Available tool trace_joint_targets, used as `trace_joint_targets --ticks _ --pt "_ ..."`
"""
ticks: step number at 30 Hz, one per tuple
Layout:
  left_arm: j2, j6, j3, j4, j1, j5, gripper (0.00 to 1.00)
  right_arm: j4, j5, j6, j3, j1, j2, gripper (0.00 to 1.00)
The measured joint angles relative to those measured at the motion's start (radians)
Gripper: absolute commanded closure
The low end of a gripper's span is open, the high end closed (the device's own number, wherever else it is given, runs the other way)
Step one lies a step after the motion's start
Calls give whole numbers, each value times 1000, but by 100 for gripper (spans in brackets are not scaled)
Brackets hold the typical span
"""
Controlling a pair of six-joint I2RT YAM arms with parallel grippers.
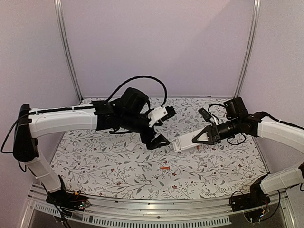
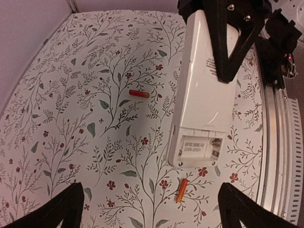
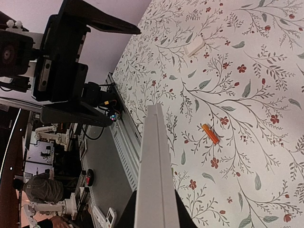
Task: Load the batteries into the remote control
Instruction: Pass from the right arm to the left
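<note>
A floral-patterned cloth (image 1: 95, 161) covers the table; a ribbed aluminium rail (image 1: 156, 209) runs along its near edge; plain pale lilac walls (image 1: 156, 42) close the left, far and right sides, with a metal post (image 1: 66, 47) at each far corner; a small white flat piece (image 3: 194, 47) lies on the cloth, left of middle.

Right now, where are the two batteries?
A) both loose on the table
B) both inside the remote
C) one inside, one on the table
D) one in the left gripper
A: one battery and the other battery both lie on the table beside the remote, whose open compartment is empty.
</note>
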Motion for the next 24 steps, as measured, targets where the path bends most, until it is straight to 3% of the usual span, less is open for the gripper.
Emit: trace_joint_targets --ticks 6,17,20,24 --pt "19 -38 0 38 -23 39 1 -65 10 -26 67 49 15 100" --pt "135 55 64 50 -180 -217 1 -92 21 6 119 88 69 100" --pt "163 78 89 45 -189 -281 11 -94 21 12 121 97 75 99" --pt "183 100 114 30 -201 -340 39 -95 30 17 129 101 84 99"
